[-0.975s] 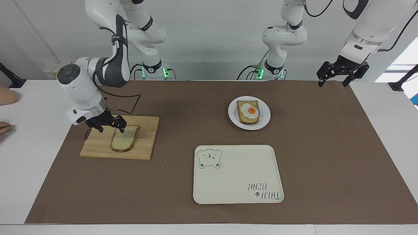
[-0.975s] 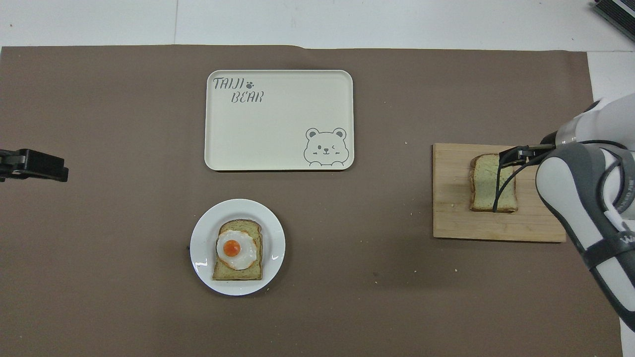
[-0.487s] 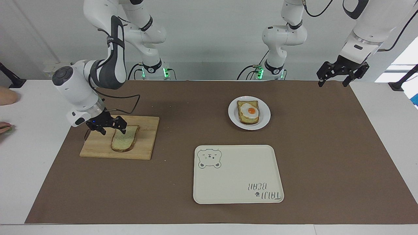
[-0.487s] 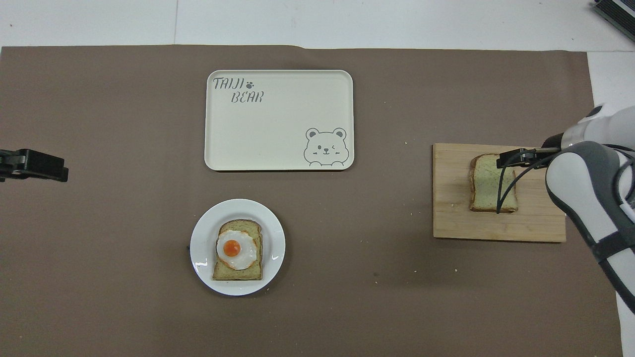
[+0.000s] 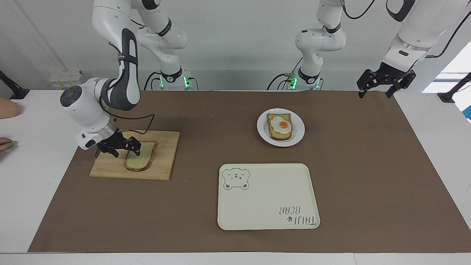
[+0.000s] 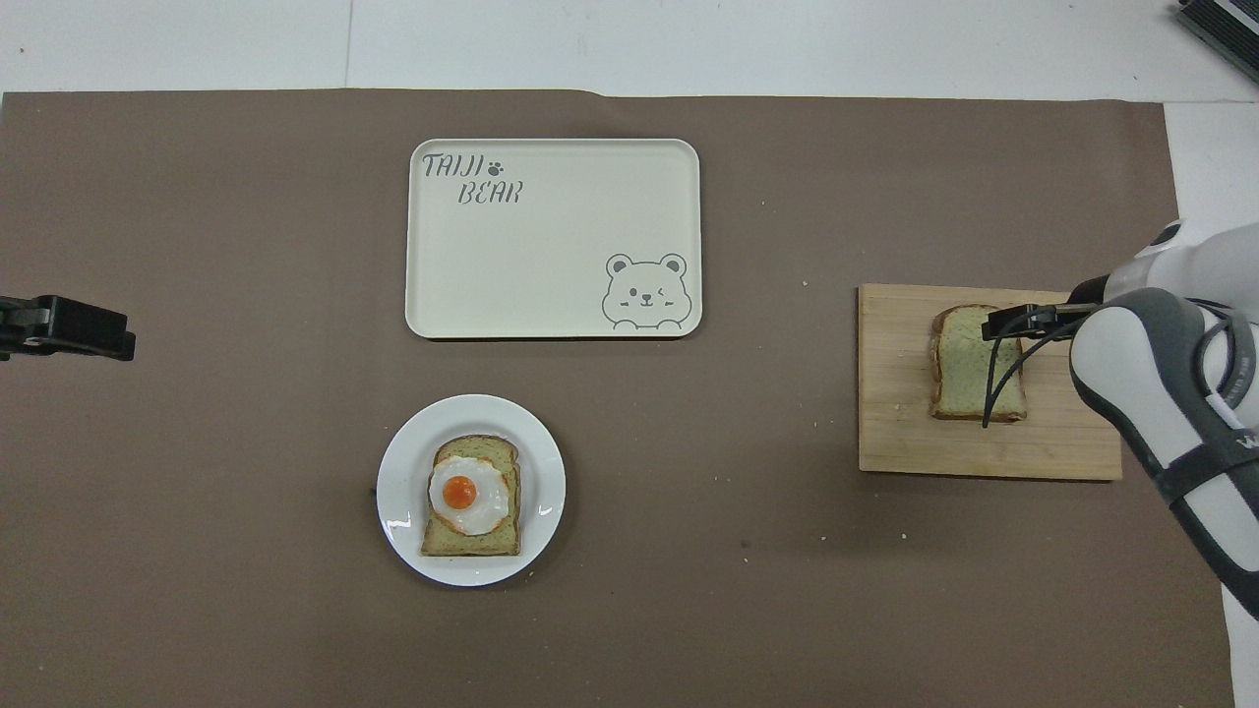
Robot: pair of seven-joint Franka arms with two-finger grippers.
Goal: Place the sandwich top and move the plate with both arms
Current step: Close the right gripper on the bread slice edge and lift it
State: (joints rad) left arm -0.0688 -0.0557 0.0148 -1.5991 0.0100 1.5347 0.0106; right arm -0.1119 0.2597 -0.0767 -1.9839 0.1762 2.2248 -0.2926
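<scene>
Since earlier frame right gripper [image 5: 118, 145] has dropped lower at sandwich top's [image 5: 140, 156] edge, lower left of facing view; fingers spread, one over slice, nothing held; slice flat on cutting board [image 5: 163, 162], unmoved; left gripper [image 5: 384, 85] waits upper right of facing view, over mat corner, fingers apart, empty; plate [image 5: 297, 134] upper centre, carrying egg-topped bread [image 5: 280, 127]; bear tray [image 5: 265, 200] lower centre, just below plate; brown mat [image 5: 360, 176] under everything.
</scene>
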